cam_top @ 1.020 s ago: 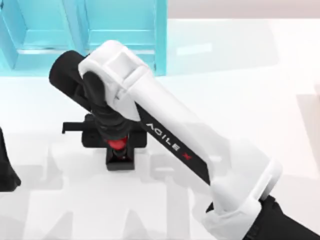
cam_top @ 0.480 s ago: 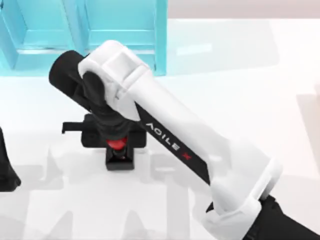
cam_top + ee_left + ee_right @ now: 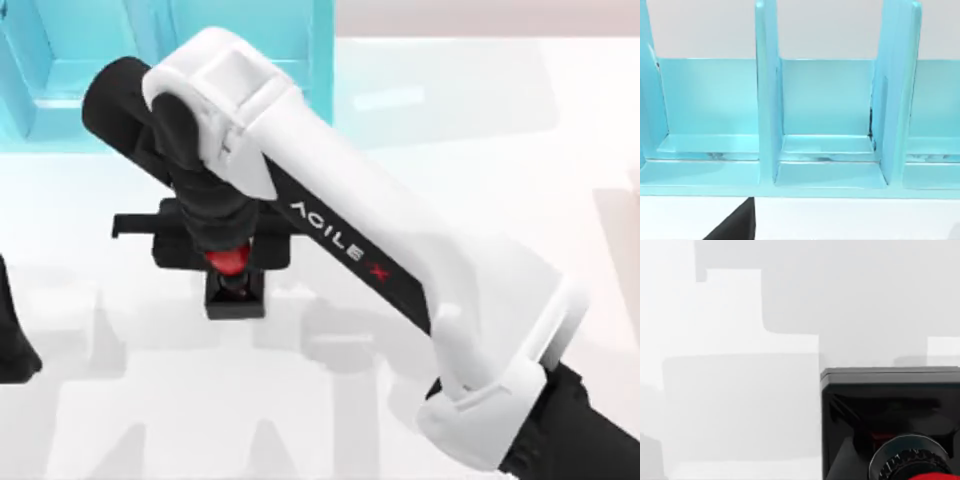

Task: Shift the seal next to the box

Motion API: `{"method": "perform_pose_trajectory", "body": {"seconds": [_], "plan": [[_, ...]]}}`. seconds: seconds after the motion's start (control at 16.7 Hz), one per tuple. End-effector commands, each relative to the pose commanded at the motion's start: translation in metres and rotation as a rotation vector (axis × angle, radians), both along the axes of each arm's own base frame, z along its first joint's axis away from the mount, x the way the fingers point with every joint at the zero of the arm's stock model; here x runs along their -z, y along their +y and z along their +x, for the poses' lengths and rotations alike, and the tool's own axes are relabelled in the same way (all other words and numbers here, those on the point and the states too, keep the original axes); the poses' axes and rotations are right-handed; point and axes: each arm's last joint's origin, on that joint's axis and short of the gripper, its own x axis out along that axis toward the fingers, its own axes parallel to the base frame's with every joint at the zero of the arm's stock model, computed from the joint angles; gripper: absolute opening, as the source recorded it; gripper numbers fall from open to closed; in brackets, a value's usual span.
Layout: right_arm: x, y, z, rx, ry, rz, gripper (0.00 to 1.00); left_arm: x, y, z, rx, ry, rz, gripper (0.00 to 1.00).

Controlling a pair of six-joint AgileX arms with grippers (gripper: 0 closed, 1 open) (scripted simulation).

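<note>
My right gripper grasps the seal by its red knob, black base hanging below, so it travels upright. It sits left of centre, just near of the box. Left arm parked at left edge.

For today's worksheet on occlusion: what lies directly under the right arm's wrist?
The seal: its red knob and black base peek out below the right gripper. The fingers' contact with the knob is covered by the wrist. The turquoise box stands beyond.
</note>
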Motion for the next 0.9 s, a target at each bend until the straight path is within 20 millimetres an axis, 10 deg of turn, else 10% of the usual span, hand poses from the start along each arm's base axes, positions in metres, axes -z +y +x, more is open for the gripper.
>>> {"method": "perform_pose_trajectory", "body": {"seconds": [0.6, 0.9], "plan": [[-0.013, -0.002, 0.0, -0.01, 0.008, -0.006, 0.0, 0.0, 0.0, 0.0, 0.0, 0.0, 0.0, 1.0], [-0.05, -0.03, 0.016, -0.038, 0.027, -0.007, 0.0, 0.0, 0.0, 0.0, 0.0, 0.0, 0.0, 1.0]]}}
